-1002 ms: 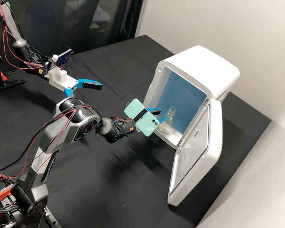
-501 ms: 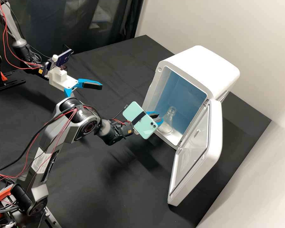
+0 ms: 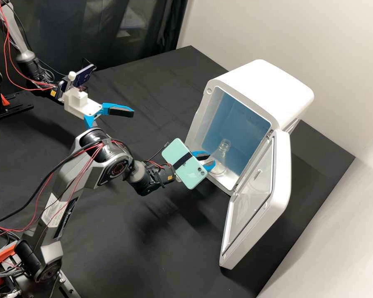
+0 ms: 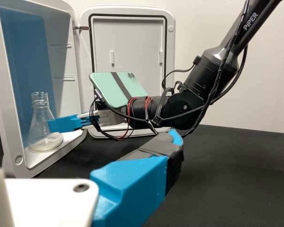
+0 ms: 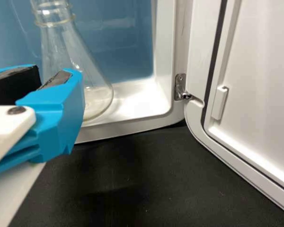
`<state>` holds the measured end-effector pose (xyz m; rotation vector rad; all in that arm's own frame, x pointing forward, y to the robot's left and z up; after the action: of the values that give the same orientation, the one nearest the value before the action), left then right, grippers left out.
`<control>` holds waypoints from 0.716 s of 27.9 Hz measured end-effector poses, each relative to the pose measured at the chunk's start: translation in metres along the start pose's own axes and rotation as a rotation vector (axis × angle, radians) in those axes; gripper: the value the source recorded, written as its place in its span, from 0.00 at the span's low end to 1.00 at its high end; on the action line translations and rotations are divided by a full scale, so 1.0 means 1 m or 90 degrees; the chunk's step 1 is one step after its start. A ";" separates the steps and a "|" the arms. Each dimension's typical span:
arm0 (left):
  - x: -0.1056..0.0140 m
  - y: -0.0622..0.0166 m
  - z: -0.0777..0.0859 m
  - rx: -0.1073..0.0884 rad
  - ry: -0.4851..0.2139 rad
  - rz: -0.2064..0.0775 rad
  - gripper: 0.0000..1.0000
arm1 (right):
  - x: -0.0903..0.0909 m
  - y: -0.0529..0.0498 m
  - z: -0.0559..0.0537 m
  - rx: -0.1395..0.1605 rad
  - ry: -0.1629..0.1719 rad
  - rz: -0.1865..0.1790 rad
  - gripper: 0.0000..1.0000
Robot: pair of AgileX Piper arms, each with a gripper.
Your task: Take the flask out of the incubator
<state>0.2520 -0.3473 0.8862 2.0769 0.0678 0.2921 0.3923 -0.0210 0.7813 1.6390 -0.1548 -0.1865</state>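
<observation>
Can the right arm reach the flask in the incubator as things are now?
Probably yes. The door is wide open, the right gripper is at the incubator opening close to the flask, and nothing stands between them.

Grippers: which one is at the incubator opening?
The right gripper, the one with the mint phone, next to the flask inside the incubator. The left gripper hangs over the bench, well away.

The high camera slants down over my bench [image 3: 153, 82]. My right wrist camera sits close at the incubator [image 3: 261, 82] mouth, my left one farther back. All share it.
</observation>
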 end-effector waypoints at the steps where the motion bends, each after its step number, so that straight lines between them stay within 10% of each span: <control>1: 0.000 0.0000 0.000 0.000 0.000 0.000 1.00 | 0.000 0.000 0.000 0.000 0.000 0.000 1.00; 11: 0.000 0.0000 0.000 0.000 0.000 0.000 1.00 | -0.004 0.010 -0.002 -0.011 0.017 0.012 1.00; 20: 0.000 0.0000 0.000 -0.002 0.000 0.000 1.00 | 0.021 0.075 -0.012 -0.022 0.043 0.094 1.00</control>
<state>0.2520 -0.3473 0.8862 2.0740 0.0674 0.2921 0.4167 -0.0193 0.8560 1.5910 -0.2188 -0.0204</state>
